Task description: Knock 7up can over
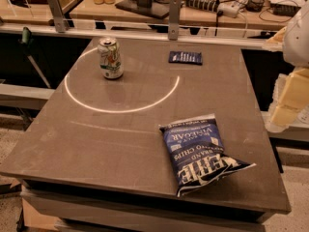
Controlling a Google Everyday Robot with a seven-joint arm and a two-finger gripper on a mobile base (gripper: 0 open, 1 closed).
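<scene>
The 7up can point(110, 58) stands upright on the brown table point(96, 134), at the far left, on a bright ring of light. It has a white-and-green label and a silver top with a pull tab. My gripper point(288, 98) shows as pale yellow and white parts at the right edge of the view, beyond the table's right side. It is far from the can and touches nothing on the table.
A blue chip bag point(198, 151) lies near the table's front right. A small dark blue packet point(185, 57) lies flat at the far middle-right. Behind the table runs a rail with metal posts point(174, 11), then a desk with cables and bottles.
</scene>
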